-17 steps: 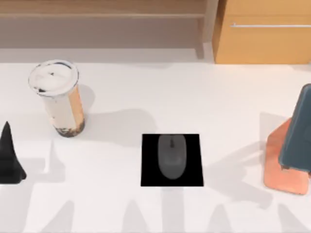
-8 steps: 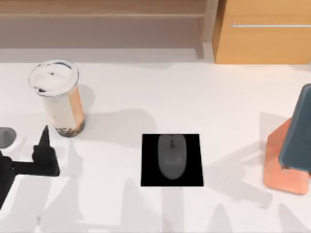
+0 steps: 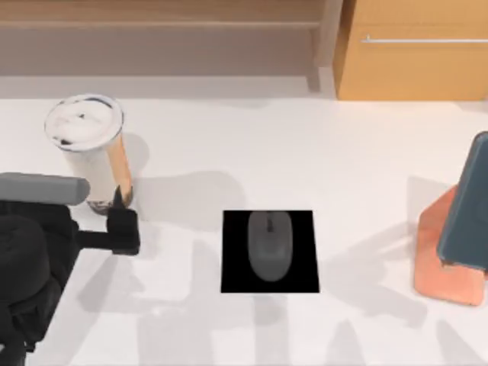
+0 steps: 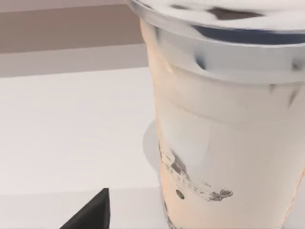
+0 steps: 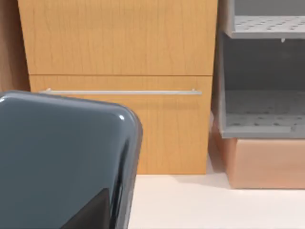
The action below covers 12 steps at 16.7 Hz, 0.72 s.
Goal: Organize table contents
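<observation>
The left gripper (image 3: 118, 207) sits low at the left side of the white table (image 3: 229, 145), its one visible dark finger tip just beside the base of the bubble tea cup (image 3: 91, 152), on the cup's right. Whether its fingers are spread or closed cannot be told from these views. In the left wrist view the cup (image 4: 224, 129) looms very close, with a dark finger tip (image 4: 93, 212) low in the picture and apart from the cup wall.

The cup stands upright at the far left, a clear tall tumbler of milky-brown drink with dark pearls settled at the bottom and a flat lid on top. It is probably heavy for its width and top-tall, so it would tip easily; the plastic wall looks smooth, likely slippery and somewhat yielding. A hold around the middle of the body, below the lid rim, with moderate squeeze, seems safest.

The grey mouse (image 3: 269, 245) lies on the black square pad (image 3: 232, 252) at the table's centre near edge. At the right side the dark grey-blue phone (image 3: 467, 206) leans on the salmon-orange stand (image 3: 438, 263). The right wrist view shows the phone (image 5: 57, 162) close up before an orange-wood cabinet (image 5: 119, 43).
</observation>
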Each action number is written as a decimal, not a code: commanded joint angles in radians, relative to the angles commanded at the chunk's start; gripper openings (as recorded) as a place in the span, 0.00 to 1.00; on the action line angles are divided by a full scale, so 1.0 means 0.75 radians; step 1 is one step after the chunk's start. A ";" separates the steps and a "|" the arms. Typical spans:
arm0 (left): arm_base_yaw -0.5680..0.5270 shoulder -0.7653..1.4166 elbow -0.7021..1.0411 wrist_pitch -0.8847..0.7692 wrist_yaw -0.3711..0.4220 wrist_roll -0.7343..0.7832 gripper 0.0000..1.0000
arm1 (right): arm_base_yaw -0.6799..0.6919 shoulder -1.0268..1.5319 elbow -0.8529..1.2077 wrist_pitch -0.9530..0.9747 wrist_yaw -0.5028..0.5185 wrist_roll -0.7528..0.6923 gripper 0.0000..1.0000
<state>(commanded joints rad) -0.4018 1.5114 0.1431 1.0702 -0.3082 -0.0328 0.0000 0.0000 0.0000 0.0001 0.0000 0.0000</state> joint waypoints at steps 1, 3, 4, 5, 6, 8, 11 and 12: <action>-0.007 0.093 0.031 0.078 -0.014 -0.008 1.00 | 0.000 0.000 0.000 0.000 0.000 0.000 1.00; -0.011 0.246 0.092 0.212 -0.035 -0.027 1.00 | 0.000 0.000 0.000 0.000 0.000 0.000 1.00; -0.009 0.302 0.119 0.264 -0.043 -0.036 1.00 | 0.000 0.000 0.000 0.000 0.000 0.000 1.00; -0.005 0.343 0.140 0.304 -0.048 -0.045 1.00 | 0.000 0.000 0.000 0.000 0.000 0.000 1.00; -0.001 0.371 0.155 0.330 -0.051 -0.051 1.00 | 0.000 0.000 0.000 0.000 0.000 0.000 1.00; 0.002 0.384 0.163 0.343 -0.053 -0.054 1.00 | 0.000 0.000 0.000 0.000 0.000 0.000 1.00; -0.001 0.380 0.158 0.340 -0.051 -0.053 1.00 | 0.000 0.000 0.000 0.000 0.000 0.000 1.00; 0.001 0.384 0.163 0.340 -0.050 -0.053 1.00 | 0.000 0.000 0.000 0.000 0.000 0.000 1.00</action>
<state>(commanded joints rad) -0.4008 1.7994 0.2655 1.3250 -0.3456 -0.0724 0.0000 0.0000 0.0000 0.0001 0.0000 0.0000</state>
